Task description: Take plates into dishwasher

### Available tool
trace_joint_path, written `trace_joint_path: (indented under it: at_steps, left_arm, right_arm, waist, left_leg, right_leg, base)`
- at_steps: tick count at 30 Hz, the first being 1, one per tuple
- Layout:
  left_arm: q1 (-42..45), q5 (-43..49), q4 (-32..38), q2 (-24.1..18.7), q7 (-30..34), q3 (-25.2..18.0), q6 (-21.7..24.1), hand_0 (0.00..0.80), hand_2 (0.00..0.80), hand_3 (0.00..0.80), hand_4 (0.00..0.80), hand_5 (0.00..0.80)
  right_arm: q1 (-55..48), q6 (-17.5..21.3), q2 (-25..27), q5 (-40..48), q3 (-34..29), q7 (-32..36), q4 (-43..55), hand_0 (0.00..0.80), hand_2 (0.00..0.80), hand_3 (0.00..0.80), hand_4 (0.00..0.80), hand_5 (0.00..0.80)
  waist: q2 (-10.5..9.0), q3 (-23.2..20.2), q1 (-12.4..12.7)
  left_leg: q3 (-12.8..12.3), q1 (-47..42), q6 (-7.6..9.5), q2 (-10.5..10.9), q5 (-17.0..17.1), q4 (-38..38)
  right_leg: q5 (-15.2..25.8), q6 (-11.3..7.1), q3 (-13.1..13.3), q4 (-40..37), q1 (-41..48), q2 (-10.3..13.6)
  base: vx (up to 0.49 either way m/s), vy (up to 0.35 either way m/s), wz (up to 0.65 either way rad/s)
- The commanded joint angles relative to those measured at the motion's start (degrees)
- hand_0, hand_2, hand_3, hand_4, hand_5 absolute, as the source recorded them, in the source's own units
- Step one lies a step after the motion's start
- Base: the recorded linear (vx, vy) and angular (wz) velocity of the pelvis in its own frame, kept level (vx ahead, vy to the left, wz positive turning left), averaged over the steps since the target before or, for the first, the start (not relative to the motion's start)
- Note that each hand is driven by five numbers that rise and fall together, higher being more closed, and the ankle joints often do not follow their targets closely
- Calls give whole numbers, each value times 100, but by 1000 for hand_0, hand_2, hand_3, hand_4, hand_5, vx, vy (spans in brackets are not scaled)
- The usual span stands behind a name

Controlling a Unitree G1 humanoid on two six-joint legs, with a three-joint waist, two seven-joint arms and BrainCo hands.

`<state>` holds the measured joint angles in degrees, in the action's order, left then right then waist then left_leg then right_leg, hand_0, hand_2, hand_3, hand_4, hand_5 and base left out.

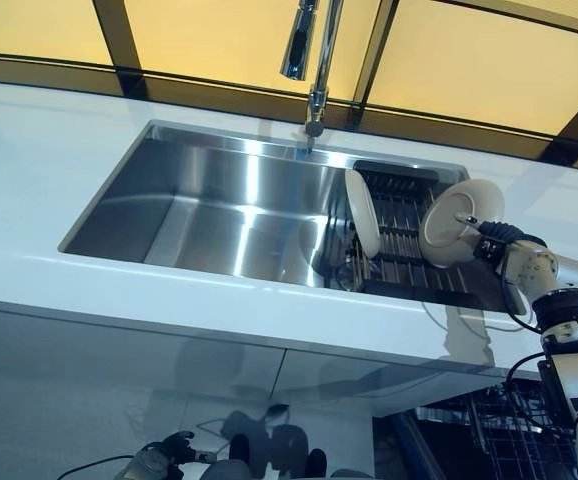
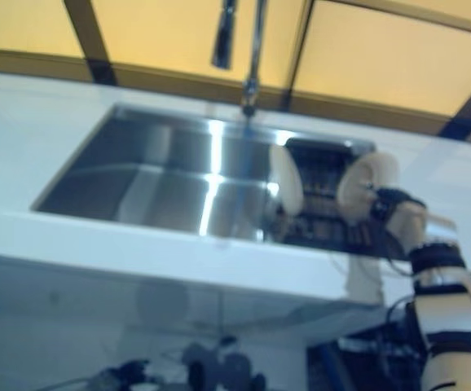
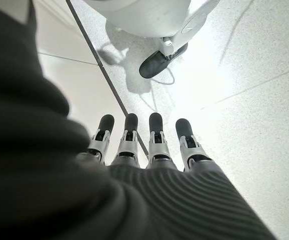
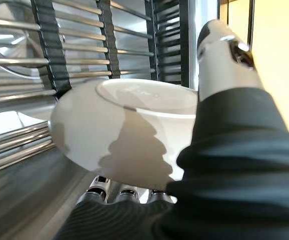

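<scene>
Right wrist view: right hand (image 4: pixel 219 100) closing on a white plate (image 4: pixel 119 135), thumb over rim, fingers beneath.
Plate: on edge above the sink rack (image 1: pixel 409 250), face toward the sink (image 1: pixel 219 210).
Left hand (image 3: pixel 144 145): fingers straight, low by the floor.

We get warm yellow backlight from the window panels (image 1: pixel 459 70) up top; scene reads bright overall. Strong vertical glare streaks on the sink (image 1: pixel 254 205) steel, plus a sheen on the white counter (image 1: pixel 29 160). Left eye view is crisp; right eye view is soft all over, edges smeared, colours leaning blue. Cabinet front (image 1: pixel 119 380) below the counter is glossy and mirrors dim shapes. In the right wrist view the plate (image 4: pixel 119 135) carries a hard jagged shadow, its near rim out of focus. Left wrist view: floor (image 3: pixel 244 75) nearly blown out, crisp shadows, dark cover underexposed.
</scene>
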<state>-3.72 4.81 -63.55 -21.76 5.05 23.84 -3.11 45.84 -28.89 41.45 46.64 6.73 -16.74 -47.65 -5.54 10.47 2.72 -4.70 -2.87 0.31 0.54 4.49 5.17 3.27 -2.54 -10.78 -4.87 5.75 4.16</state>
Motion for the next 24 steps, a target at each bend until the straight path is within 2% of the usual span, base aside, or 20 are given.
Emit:
trace_joint_path:
  at_steps: [1,2,4,15,24]
  left_arm:
    - [-284,-36,-53,54,5,511,49,0,0,0,0,0]
    - [-286,-58,-50,47,8,526,46,0,0,0,0,0]
    - [-297,-75,-33,53,26,526,16,0,0,0,0,0]
    - [-292,-77,-30,70,42,518,19,0,0,0,0,0]
    - [-250,-57,-5,94,47,509,4,0,0,0,0,0]
  right_arm:
    - [755,449,247,-252,293,-311,31,474,474,474,474,474]
    - [783,452,264,-269,313,-378,33,618,618,618,618,618]
    - [815,457,255,-343,322,-520,38,800,800,800,800,800]
    - [807,649,204,-486,339,-878,124,800,800,800,800,800]
    - [711,1227,129,-403,229,-920,477,800,800,800,800,800]
  waist:
    - [151,-121,276]
    - [152,-119,276]
    - [155,-120,283]
    - [174,-140,295]
    - [187,-164,280]
  left_leg:
    - [-124,-84,-112,-153,-390,-144]
    - [-116,-87,-111,-151,-391,-144]
    - [-110,-78,-108,-150,-392,-152]
    - [-87,-79,-99,-140,-395,-147]
    - [-81,-96,-95,-132,-389,-106]
  right_leg:
    - [-280,-381,17,823,-211,266]
    - [-281,-382,22,830,-215,264]
    - [-284,-383,22,836,-214,266]
    - [-291,-393,24,853,-216,289]
    - [-286,-402,24,839,-211,289]
  base:
    - [0,0,0]
    - [0,0,0]
    - [0,0,0]
    - [0,0,0]
    - [0,0,0]
